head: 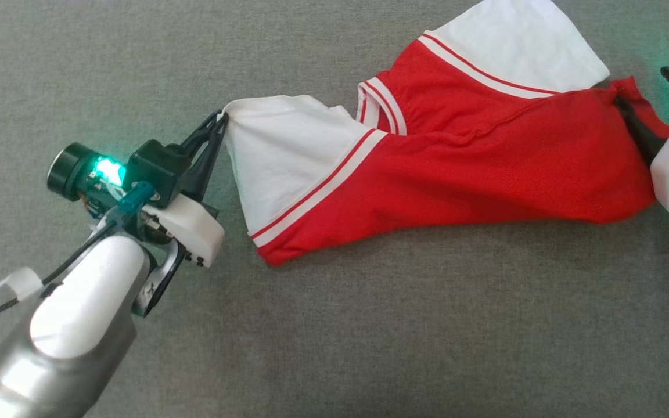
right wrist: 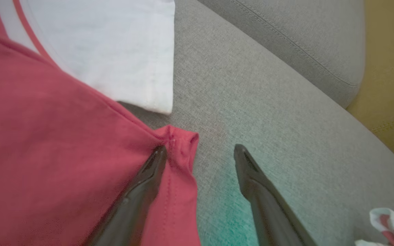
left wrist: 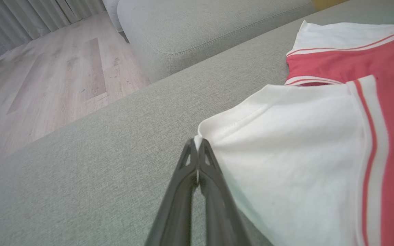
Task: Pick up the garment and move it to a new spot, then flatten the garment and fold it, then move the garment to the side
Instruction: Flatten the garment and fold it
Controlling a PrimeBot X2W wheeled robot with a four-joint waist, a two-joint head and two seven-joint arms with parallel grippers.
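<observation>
Status: garment point(head: 485, 157), a red tee with white sleeves, lies on the grey couch seat point(head: 369, 325), stretched roughly left to right across the head view

Left tool point(head: 222, 119): fingers together, clamped on the cuff edge of the near white sleeve point(head: 276, 151). A thin bit of white fabric shows between the tips in the left wrist view

Right tool point(right wrist: 200, 150): fingers apart, gripping nothing. One finger lies against the bunched red hem corner point(right wrist: 180, 143), the other sits over bare upholstery just beside it. Can't tell if the first finger is above or under the cloth

Progress, my read:
- pick up + relocate: looks done, garment is down on the seat
- flatten: partway. Body is pulled long but creased, the bottom edge curls under near the left sleeve, and the far sleeve point(head: 520, 46) lies flat
- fold: not started
- move to side: not started

Next likely needs the right tool to close on that hem corner so both ends can be tensioned. Risk: the left grip is right at the cuff edge, so a hard pull could slip it

Containers: none to report, the garment lies directly on the seat. A small red-and-white cloth scrap point(right wrist: 385, 222) lies loose at the corner of the right wrist view
</observation>
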